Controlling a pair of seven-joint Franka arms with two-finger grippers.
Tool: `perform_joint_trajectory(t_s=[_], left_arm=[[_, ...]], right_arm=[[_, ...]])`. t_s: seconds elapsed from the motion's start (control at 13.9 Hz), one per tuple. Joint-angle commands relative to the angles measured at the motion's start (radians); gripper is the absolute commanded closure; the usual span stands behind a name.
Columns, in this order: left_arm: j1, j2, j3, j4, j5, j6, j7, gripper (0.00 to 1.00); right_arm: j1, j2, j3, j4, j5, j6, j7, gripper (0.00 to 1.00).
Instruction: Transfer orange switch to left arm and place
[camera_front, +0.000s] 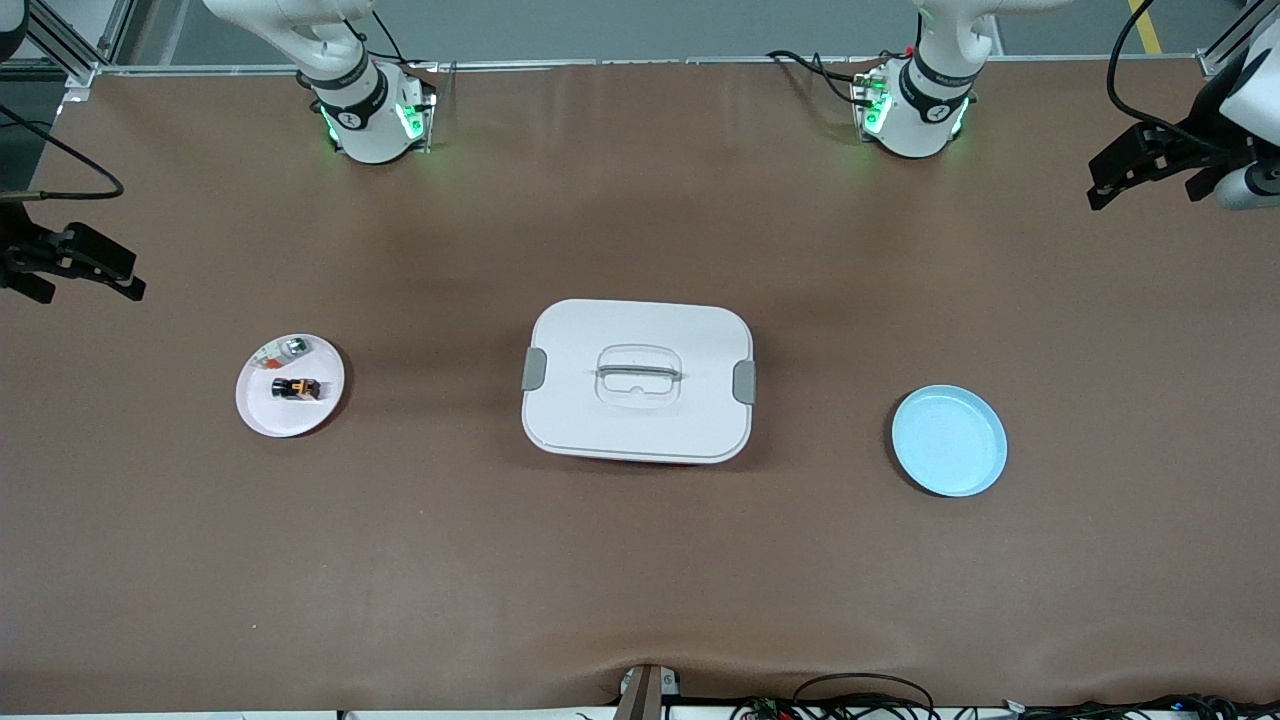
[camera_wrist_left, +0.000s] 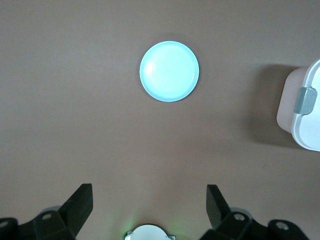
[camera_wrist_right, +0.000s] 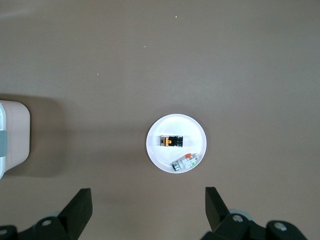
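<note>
The orange switch (camera_front: 297, 387) (camera_wrist_right: 171, 141), a tiny black block with an orange part, lies on a small white plate (camera_front: 262, 415) (camera_wrist_right: 159, 156) toward the right arm's end of the table. The white box (camera_front: 640, 425) (camera_wrist_left: 309, 120) (camera_wrist_right: 14, 137) sits in the middle, lid shut, between that plate and the light blue plate. My right gripper (camera_wrist_right: 148, 196) (camera_front: 90, 285) hangs open and empty, high over bare table beside the white plate. My left gripper (camera_wrist_left: 149, 192) (camera_front: 1145, 190) hangs open and empty, high over the table near the blue plate.
A small silver-green item (camera_front: 293, 347) (camera_wrist_right: 184, 163) shares the white plate with the switch. An empty light blue plate (camera_front: 948, 440) (camera_wrist_left: 169, 71) lies toward the left arm's end. Brown mat covers the table. Cables lie along the edge nearest the front camera.
</note>
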Motion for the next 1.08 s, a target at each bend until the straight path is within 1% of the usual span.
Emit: perform_joint_trajectory(t_s=[0.0, 0.43, 0.57, 0.72, 1.01], left_arm=[[0.006, 0.009, 0.002, 0.033, -0.012, -0.014, 0.017, 0.0], [0.006, 0.012, 0.002, 0.031, -0.012, -0.015, 0.02, 0.0], [0.007, 0.016, 0.002, 0.043, -0.015, -0.014, 0.02, 0.0], [0.006, 0.017, 0.004, 0.04, -0.014, -0.014, 0.022, 0.0], [0.007, 0.025, 0.004, 0.042, -0.008, -0.014, 0.019, 0.0]], right_arm=[[0.004, -0.016, -0.002, 0.003, -0.009, -0.005, 0.003, 0.0], [0.0, -0.011, -0.002, 0.003, -0.008, -0.007, -0.006, 0.0], [0.0, -0.008, -0.002, 0.001, -0.006, -0.008, -0.004, 0.0], [0.001, 0.01, -0.002, 0.001, -0.006, -0.011, -0.003, 0.0], [0.003, 0.016, -0.002, -0.005, -0.008, -0.017, -0.001, 0.0]])
